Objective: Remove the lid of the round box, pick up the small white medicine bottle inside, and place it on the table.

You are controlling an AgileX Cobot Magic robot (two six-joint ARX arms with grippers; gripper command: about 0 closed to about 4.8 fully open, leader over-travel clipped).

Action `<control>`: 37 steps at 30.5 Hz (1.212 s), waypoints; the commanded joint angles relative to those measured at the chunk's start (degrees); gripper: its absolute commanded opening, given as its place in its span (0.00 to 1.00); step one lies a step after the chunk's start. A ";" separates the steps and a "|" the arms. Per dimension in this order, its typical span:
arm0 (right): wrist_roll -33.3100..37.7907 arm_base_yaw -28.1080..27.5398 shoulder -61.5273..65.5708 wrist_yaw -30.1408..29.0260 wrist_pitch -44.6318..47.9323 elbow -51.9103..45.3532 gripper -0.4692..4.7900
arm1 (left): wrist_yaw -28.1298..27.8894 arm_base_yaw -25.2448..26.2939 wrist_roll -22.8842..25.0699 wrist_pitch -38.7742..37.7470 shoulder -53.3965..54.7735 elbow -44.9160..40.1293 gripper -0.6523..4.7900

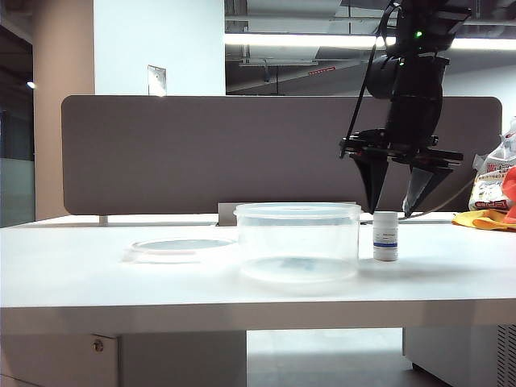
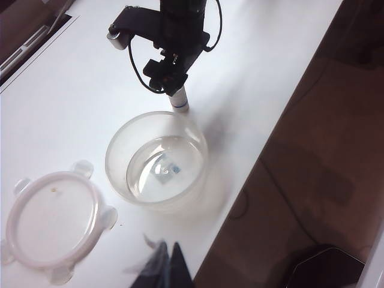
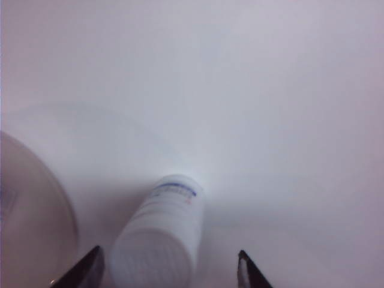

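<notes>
Round box [image 1: 297, 242] stands uncovered, bottle [image 1: 385, 235] upright beside it on table [image 1: 81, 266]; right hand [image 1: 401, 205] wide open above bottle, holding nothing, left hand [image 2: 167, 264] closed, empty.

Plastics showing frosted, clear and matt on a smooth white table [image 1: 97, 282]

The round box [image 1: 297, 242] is looking like clear, slightly frosted plastic; the lid [image 2: 51, 219] is showing translucent, milky plastic; the small white medicine bottle [image 1: 385, 235] is appearing as matt white plastic with a paper-like label; the right gripper [image 1: 401, 205] is showing dark matt fingers, as is the left gripper [image 2: 162, 270].
</notes>
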 commanded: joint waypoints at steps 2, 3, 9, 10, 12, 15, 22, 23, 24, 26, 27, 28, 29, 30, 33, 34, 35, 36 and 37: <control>-0.61 0.07 -0.48 3.69 1.20 0.77 0.62 | -1.25 0.04 0.79 1.07 -0.17 0.07 0.11; -0.63 0.07 -0.55 4.68 1.11 1.03 0.62 | -2.38 0.04 1.53 1.18 -0.17 0.07 0.11; -2.10 0.07 -2.71 9.94 -0.17 3.65 0.61 | -8.26 4.00 1.44 1.81 -0.17 0.02 0.11; -2.19 0.07 -3.52 9.92 0.13 3.65 0.60 | -7.45 5.68 1.20 2.25 -0.20 -0.11 0.11; -1.68 0.07 -5.51 9.86 0.70 3.63 0.59 | -4.42 9.35 0.44 3.80 -0.31 -0.83 0.11; -0.52 0.07 -8.55 9.18 1.44 3.63 0.59 | 4.59 15.61 -1.20 5.73 -0.79 -2.89 0.11; 1.25 0.11 -17.18 8.33 1.79 -0.96 0.52 | 9.16 24.02 -2.01 8.20 -5.14 -10.43 0.11; 1.40 0.11 -18.69 8.26 2.23 -2.49 0.49 | 8.09 24.83 -2.58 9.42 -6.10 -11.72 0.11; 1.57 0.13 -20.63 7.80 3.02 -4.81 0.48 | 7.37 25.51 -3.30 10.69 -7.15 -13.07 0.11; 1.55 0.46 -24.68 6.82 5.16 -9.94 0.48 | 6.84 26.38 -4.92 13.68 -9.62 -16.24 0.11; 1.64 0.79 -26.80 6.82 6.38 -12.68 0.48 | 6.25 26.49 -5.49 15.21 -11.04 -18.05 0.11; 1.99 1.01 -29.05 6.82 7.98 -15.76 0.48 | 5.51 26.49 -5.55 16.26 -12.39 -19.54 0.11; 2.71 1.11 -32.04 6.75 10.16 -19.82 0.48 | 4.22 26.49 -6.27 17.73 -14.10 -21.51 0.11; 3.19 1.25 -34.60 6.32 12.15 -23.23 0.48 | 3.34 26.49 -6.56 18.69 -15.47 -23.08 0.11; 5.86 2.27 -43.71 5.11 19.67 -35.54 0.48 | 2.40 26.49 -8.07 21.31 -20.13 -28.09 0.11; 6.49 2.29 -46.75 5.07 21.84 -39.41 0.48 | 2.36 26.49 -8.66 21.94 -21.57 -29.59 0.11; 7.34 2.60 -50.58 5.11 24.46 -44.26 0.48 | 1.66 26.49 -9.33 23.04 -23.28 -31.50 0.11; 7.87 3.02 -53.55 5.11 26.34 -48.06 0.48 | 0.92 26.49 -9.86 23.76 -24.83 -33.16 0.11; 8.68 3.45 -56.63 5.18 27.74 -51.74 0.46 | 0.35 26.49 -10.58 24.39 -26.34 -34.82 0.11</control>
